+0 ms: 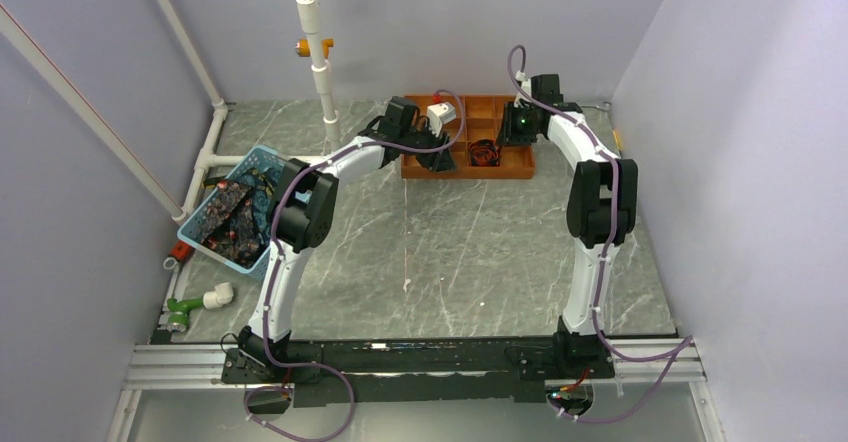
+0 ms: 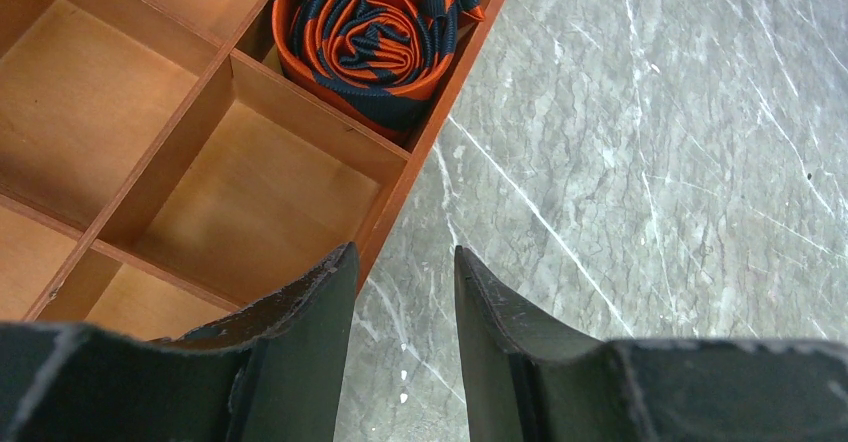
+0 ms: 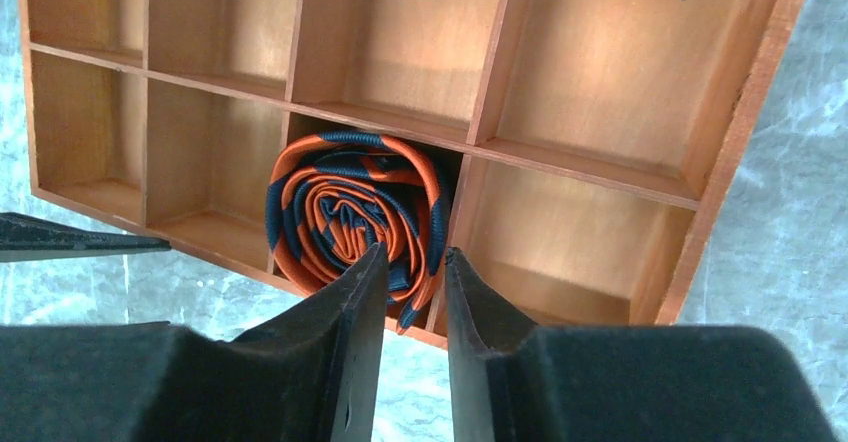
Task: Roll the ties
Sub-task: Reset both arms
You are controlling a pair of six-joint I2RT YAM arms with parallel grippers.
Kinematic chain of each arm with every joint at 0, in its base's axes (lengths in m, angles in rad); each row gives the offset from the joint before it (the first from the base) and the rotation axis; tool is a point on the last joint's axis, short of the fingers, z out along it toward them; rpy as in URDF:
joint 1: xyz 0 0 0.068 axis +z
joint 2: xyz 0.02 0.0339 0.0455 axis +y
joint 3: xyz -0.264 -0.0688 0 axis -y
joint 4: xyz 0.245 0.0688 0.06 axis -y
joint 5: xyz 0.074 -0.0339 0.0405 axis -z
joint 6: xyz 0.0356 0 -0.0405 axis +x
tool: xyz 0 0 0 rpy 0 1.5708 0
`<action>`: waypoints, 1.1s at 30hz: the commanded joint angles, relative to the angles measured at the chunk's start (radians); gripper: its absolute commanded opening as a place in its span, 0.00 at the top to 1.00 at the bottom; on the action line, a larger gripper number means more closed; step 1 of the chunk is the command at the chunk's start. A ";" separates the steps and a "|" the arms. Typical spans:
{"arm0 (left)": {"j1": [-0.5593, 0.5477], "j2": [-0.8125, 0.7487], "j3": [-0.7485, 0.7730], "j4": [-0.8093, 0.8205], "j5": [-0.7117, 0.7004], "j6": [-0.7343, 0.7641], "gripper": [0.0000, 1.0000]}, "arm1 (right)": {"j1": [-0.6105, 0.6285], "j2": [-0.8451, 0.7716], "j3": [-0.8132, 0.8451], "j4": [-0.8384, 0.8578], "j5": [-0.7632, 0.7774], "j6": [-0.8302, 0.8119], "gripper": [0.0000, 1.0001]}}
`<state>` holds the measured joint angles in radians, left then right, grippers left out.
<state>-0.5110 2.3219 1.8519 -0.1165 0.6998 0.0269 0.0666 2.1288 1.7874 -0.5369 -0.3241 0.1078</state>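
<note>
A tie striped in orange and navy blue lies rolled in a coil in a front compartment of the orange-brown gridded tray. It also shows in the left wrist view and the right wrist view. My left gripper is open and empty, above the tray's front edge, left of the roll. My right gripper is narrowly open and empty, above the roll's right edge. More dark ties with red patterns lie heaped in a blue basket at the left.
The tray's other compartments hold nothing. A white upright pipe stands at the back left. White pipes run along the left wall, with green and white pipe fittings on the floor. Lavender-grey walls close in both sides.
</note>
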 commanded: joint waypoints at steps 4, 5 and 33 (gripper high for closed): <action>0.002 -0.060 0.001 0.014 0.016 0.020 0.55 | 0.004 -0.017 -0.050 0.018 -0.013 -0.020 0.91; 0.003 -0.060 0.001 0.012 0.016 0.020 0.54 | 0.003 -0.017 -0.062 0.014 -0.011 -0.020 0.94; 0.022 -0.390 -0.193 -0.088 -0.140 0.209 0.00 | -0.008 -0.328 -0.129 0.062 -0.096 -0.143 0.13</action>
<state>-0.4988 2.0796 1.6936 -0.1757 0.5995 0.1658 0.0677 1.9438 1.6665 -0.4931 -0.3954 0.0387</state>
